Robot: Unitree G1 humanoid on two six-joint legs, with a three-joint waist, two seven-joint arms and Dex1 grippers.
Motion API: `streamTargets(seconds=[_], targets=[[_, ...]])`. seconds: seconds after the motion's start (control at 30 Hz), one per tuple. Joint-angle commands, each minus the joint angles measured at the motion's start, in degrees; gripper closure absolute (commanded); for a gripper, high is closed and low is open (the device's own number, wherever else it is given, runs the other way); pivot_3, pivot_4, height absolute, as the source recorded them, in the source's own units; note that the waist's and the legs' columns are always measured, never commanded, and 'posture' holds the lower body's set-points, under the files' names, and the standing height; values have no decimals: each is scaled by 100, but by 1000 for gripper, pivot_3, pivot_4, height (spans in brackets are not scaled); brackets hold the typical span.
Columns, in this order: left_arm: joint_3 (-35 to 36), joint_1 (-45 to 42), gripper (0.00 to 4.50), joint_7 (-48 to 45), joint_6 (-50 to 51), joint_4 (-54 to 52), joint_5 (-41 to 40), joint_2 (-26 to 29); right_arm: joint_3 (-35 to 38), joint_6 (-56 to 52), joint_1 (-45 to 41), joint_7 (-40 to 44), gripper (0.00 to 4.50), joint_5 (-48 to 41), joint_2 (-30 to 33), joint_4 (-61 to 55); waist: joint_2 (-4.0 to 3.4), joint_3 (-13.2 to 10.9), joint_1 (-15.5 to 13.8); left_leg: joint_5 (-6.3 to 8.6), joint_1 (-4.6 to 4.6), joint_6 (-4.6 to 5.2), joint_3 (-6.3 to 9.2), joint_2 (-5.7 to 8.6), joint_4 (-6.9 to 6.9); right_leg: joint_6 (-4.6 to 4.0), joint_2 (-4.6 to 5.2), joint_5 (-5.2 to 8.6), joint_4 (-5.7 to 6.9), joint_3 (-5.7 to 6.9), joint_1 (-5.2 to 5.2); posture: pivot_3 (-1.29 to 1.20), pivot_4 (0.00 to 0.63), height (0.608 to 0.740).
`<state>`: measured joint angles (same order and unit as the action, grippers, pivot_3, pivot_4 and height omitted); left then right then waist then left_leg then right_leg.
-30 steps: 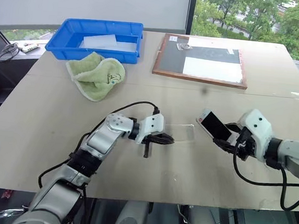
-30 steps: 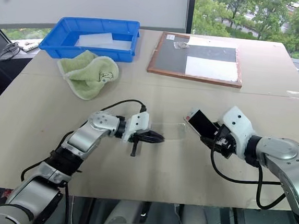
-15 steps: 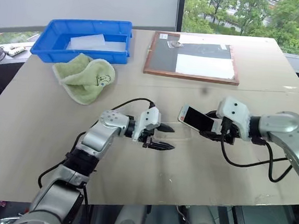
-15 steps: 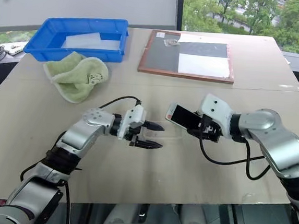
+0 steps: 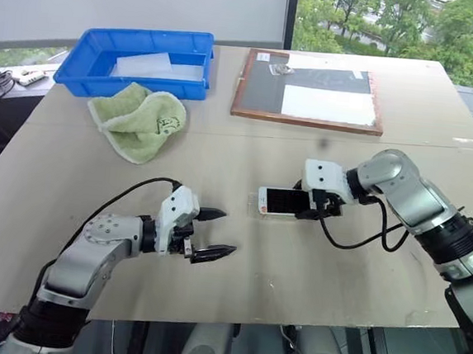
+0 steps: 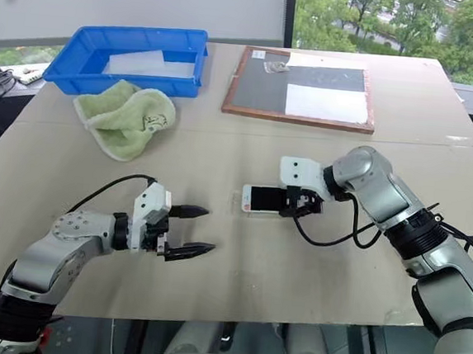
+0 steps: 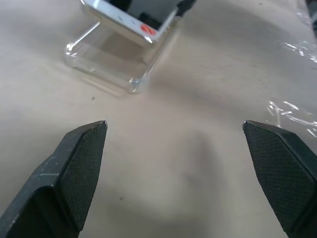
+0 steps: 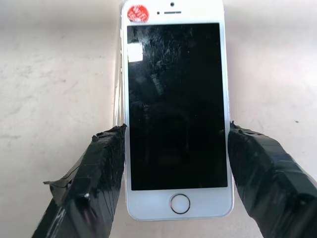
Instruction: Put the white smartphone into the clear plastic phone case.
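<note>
- Now the right gripper (image 8: 173,163) clamps the phone (image 5: 282,202) by its long sides, screen up, a red sticker by the earpiece at the far end.
- Phone is held low over the case (image 7: 106,69), its free end tilted above the clear shell; whether it touches the shell I cannot tell.
- Case lies flat on the desk (image 5: 71,171), about midway across it and nearer the front edge than the back.
- Left gripper (image 5: 212,233) hangs wide open and empty, near the front edge, left of the case and apart from it, fingers (image 7: 74,168) pointing toward it.
- Farther out: a green cloth (image 5: 142,119) toward the back left, a blue bin (image 5: 94,53) at the back left corner holding a white sheet (image 5: 151,64), and a wood-framed board (image 5: 310,88) at the back edge.
</note>
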<state>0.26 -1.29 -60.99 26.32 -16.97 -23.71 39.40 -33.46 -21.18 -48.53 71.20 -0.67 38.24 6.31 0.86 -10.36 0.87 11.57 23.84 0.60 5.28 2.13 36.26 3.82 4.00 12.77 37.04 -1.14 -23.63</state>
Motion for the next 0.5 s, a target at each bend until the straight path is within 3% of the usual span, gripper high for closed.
streamTargets(seconds=[0.03, 0.5], targets=[[170, 125, 0, 171, -163, -255, -48, 5, -86, 224, -210, 247, 1720, 322, -59, 169, -1, 0, 4, 0, -1, 0, 0, 0, 0, -1, 0, 0, 0, 0, 0, 0, 150, 740], [-3, 110, 0, 517, -267, -278, -12, -114, 18, -552, -138, 594, 1723, 577, -246, -381, -1, 2, 2, 0, -3, -1, 0, 0, -1, -5, -1, -3, 2, -1, 0, 0, 150, 740]])
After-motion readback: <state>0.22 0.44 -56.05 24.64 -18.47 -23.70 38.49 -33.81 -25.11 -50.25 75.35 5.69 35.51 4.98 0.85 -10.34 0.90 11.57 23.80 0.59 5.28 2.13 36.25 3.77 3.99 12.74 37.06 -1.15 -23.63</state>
